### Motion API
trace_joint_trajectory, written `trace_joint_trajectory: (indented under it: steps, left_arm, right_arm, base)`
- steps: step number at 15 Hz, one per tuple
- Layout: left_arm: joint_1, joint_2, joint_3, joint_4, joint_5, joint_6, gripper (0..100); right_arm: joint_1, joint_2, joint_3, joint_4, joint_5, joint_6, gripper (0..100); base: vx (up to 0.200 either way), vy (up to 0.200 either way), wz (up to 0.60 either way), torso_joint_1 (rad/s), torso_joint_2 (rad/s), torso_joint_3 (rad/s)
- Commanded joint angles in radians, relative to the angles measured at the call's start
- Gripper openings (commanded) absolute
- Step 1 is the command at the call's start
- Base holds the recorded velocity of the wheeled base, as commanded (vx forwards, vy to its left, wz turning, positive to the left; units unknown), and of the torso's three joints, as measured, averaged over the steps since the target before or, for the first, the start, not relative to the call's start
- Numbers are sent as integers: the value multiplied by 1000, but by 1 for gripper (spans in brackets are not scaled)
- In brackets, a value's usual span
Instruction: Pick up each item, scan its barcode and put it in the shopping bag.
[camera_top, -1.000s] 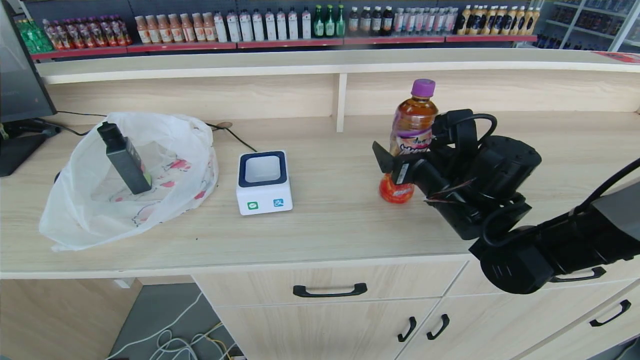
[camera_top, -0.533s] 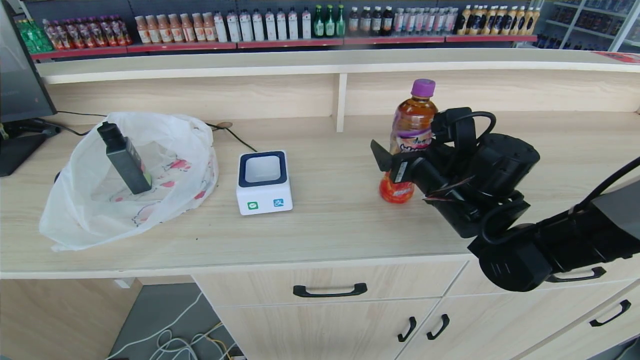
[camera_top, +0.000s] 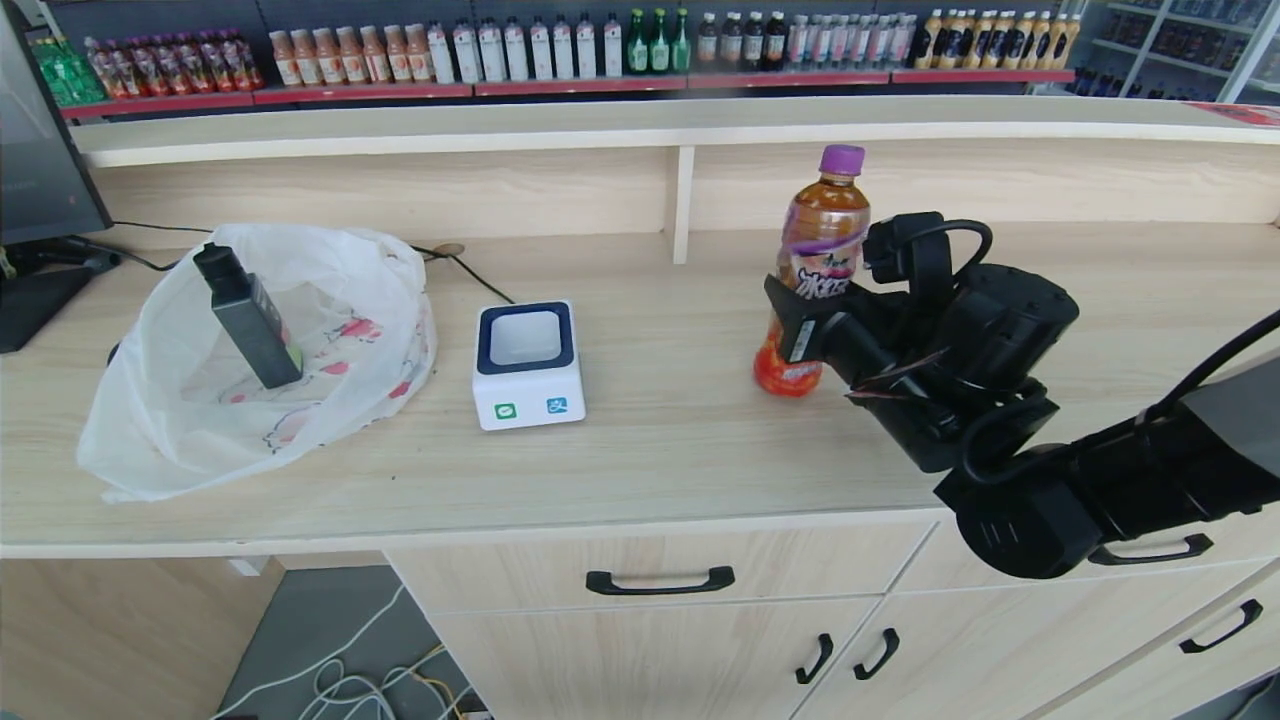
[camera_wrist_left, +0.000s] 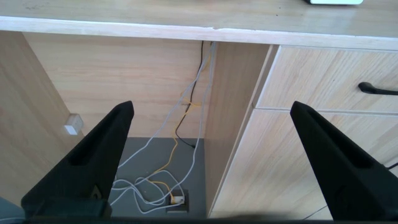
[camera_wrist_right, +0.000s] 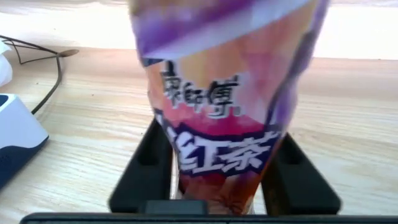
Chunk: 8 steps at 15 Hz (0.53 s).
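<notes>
Purple-capped and amber, the tea bottle (camera_top: 822, 265) is clamped in your right gripper (camera_top: 808, 315). The fingers are closed on its label at mid-height, toward the right of the counter (camera_top: 650, 460). It leans a little, and I cannot tell whether its base has left the wood.

The label looks slick, so a quick swing could let the bottle pivot or slip in the grip. If you carry it low, the base may drag, or it may knock the scanner (camera_top: 527, 362), which stands between the bottle and the shopping bag (camera_top: 180, 420). The bag's floppy rim could also snag the bottle, and a dark pack (camera_top: 248, 318) already leans inside.

You have bare wood between bottle and scanner, so move leftward there. The back panel and its upright divider (camera_top: 682, 205) stand near behind, and a cable (camera_top: 470, 275) trails behind the scanner.

Your left gripper (camera_wrist_left: 211, 112) is just off the counter's front edge, at about counter-top height, fingers spread wide and holding nothing.
</notes>
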Motion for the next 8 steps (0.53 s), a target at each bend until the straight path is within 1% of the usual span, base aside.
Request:
trace_joint_trajectory:
  steps: [1, 8]
  left_arm:
    - [1, 0, 0, 0, 0, 0, 100]
    - [1, 0, 0, 0, 0, 0, 100]
  right_arm:
    - [0, -4, -3, 1, 0, -1, 0]
    - [2, -21, -6, 1, 0, -1, 0]
  base:
    - [0, 0, 0, 0, 0, 0]
    - [0, 0, 0, 0, 0, 0]
